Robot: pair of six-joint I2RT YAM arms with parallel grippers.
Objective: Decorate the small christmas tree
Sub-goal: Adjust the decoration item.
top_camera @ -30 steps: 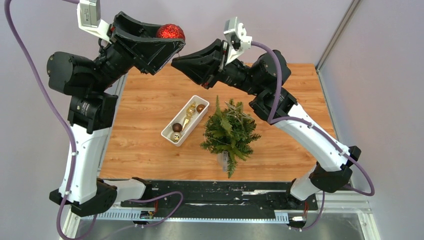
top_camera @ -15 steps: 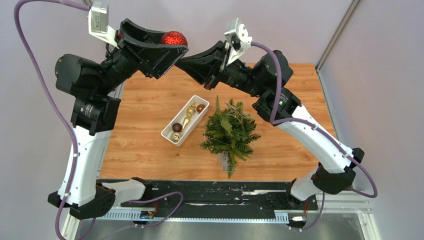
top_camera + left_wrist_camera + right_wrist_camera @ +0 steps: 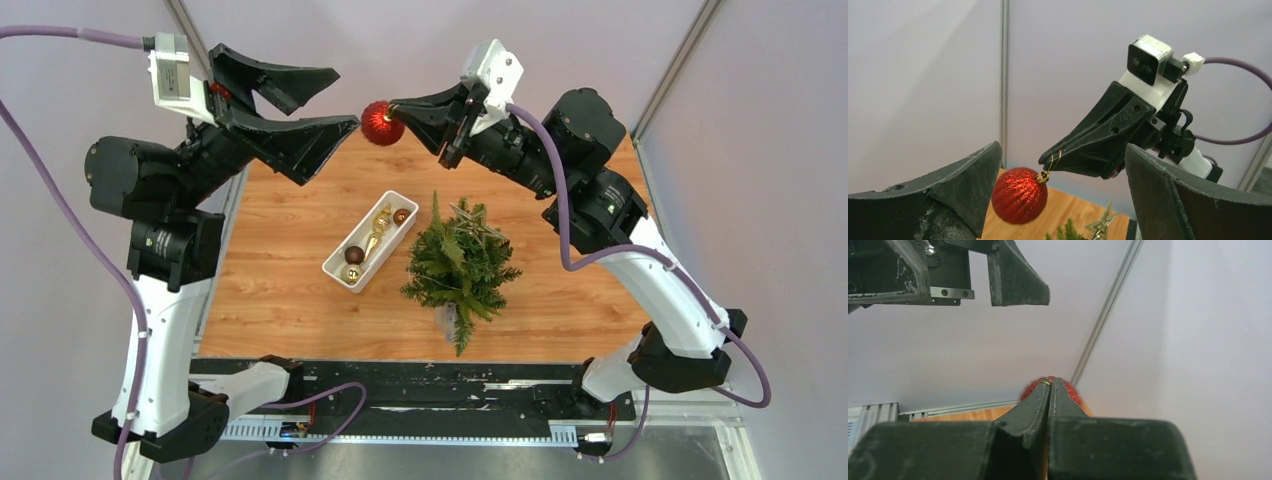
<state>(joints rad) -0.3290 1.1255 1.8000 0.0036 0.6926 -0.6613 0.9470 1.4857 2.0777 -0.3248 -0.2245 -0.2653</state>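
Observation:
A glittery red bauble (image 3: 377,123) hangs by its gold loop from my right gripper (image 3: 396,108), which is shut on the loop high above the table's far edge. From the left wrist the bauble (image 3: 1019,195) dangles under the right fingertips (image 3: 1048,161). In the right wrist view only red edges of the bauble (image 3: 1076,392) show behind the shut right gripper (image 3: 1049,382). My left gripper (image 3: 345,97) stands wide open just left of the bauble, not touching it. The small christmas tree (image 3: 458,265) stands below at mid-table with a pale star (image 3: 1102,225) on it.
A white tray (image 3: 342,270) left of the tree holds several small brown and gold ornaments (image 3: 354,254). A metal post (image 3: 1004,80) runs up the back wall. Both arms reach over the far half of the wooden table (image 3: 290,290).
The left gripper opened and released the red bauble, pulling back to the left. The right gripper closed on the bauble's loop, and the bauble now hangs from it.

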